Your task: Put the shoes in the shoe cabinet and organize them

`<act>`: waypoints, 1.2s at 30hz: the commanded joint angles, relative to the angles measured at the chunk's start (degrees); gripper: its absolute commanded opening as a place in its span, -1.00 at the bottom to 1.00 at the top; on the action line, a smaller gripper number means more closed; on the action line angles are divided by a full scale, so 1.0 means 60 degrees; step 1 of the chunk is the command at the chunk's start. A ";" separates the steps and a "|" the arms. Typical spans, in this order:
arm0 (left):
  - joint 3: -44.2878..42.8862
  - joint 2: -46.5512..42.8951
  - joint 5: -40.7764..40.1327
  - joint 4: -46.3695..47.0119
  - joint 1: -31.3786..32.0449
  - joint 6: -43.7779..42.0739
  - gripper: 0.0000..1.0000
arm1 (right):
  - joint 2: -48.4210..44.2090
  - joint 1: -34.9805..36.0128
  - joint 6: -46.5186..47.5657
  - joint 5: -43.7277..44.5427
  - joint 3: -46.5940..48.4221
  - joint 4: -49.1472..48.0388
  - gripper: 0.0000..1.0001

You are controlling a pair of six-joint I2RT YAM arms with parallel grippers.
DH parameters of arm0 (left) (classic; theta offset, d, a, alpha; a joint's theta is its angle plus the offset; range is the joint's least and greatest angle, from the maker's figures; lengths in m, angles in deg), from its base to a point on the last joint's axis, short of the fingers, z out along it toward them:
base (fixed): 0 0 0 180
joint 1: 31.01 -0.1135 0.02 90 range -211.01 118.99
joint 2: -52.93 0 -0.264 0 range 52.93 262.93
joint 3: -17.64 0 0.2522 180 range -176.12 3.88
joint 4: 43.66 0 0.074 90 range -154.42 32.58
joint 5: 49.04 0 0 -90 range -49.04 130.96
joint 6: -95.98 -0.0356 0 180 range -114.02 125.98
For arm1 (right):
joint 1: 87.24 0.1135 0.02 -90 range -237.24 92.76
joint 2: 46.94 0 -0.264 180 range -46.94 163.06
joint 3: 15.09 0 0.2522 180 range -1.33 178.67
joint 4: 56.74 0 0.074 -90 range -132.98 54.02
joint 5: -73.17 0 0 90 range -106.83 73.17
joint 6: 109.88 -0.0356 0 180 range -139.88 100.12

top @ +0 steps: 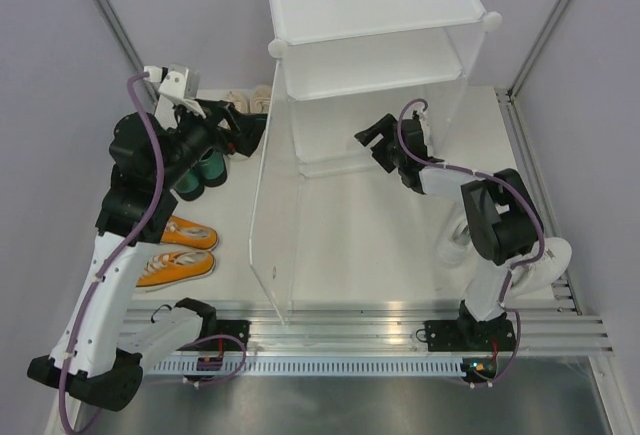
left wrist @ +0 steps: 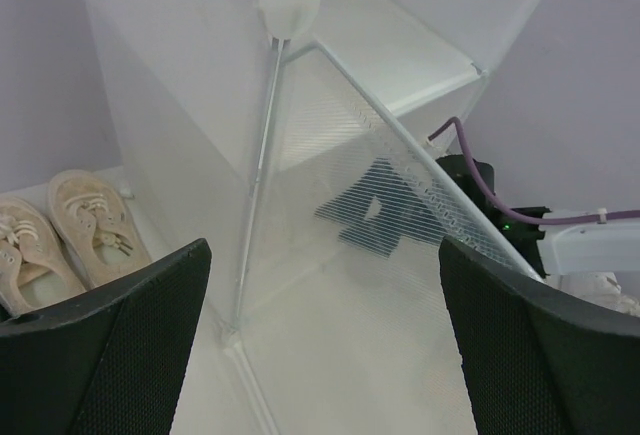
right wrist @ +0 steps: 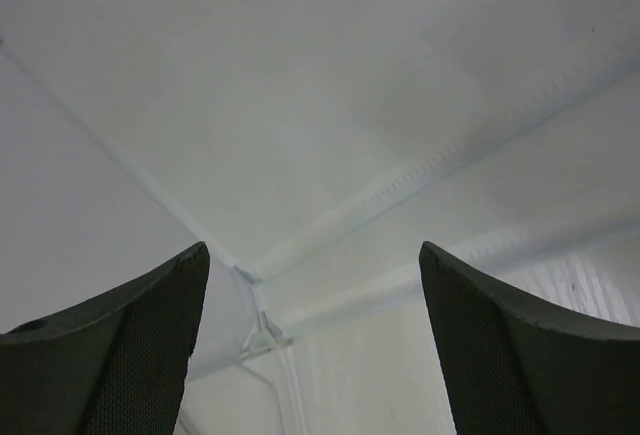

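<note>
The shoe cabinet [top: 372, 15] stands mid-table, its tiers bare. My left gripper [top: 246, 132] is open and empty beside its left side panel [left wrist: 330, 205], above the dark green heels [top: 203, 171]. The cream sneakers [top: 250, 101] lie behind it by the back wall and show at the left of the left wrist view [left wrist: 85, 227]. The orange sneakers [top: 180, 251] lie front left. My right gripper [top: 371, 141] is open and empty inside the cabinet's lower tier, facing an inner corner [right wrist: 256, 285]. The white sneakers [top: 548, 261] lie at the right, partly hidden by the right arm.
Purple walls close in the table on the left, back and right. An aluminium rail [top: 380, 330] runs along the near edge. A round corner connector [left wrist: 288, 0] sits just ahead of my left gripper [left wrist: 322, 255]. My right arm shows through the panel [left wrist: 382, 211].
</note>
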 commanded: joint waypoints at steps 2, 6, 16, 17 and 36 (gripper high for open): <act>-0.0220 0.0336 0.0513 -0.0091 0.0062 -0.0169 0.92 | 0.1180 0.0001 -0.0746 0.0139 0.1086 -0.1112 0.77; -0.0235 0.0351 0.0352 -0.0164 0.0063 -0.0257 0.87 | 0.1853 0.0060 -0.1156 0.0606 0.1672 -0.0265 0.76; -0.0103 0.0073 0.0175 -0.0164 0.0062 -0.0257 0.85 | 0.2851 0.0148 -0.2020 0.1691 0.2610 0.0616 0.89; -0.0074 0.0058 0.0117 -0.0179 0.0062 -0.0272 0.85 | 0.2909 0.0162 -0.2065 0.1691 0.2655 0.0602 0.89; 0.0380 -0.0132 -0.0088 -0.0179 0.0062 -0.0345 0.85 | 0.3144 0.0133 -0.2387 0.2101 0.1542 -0.4027 0.78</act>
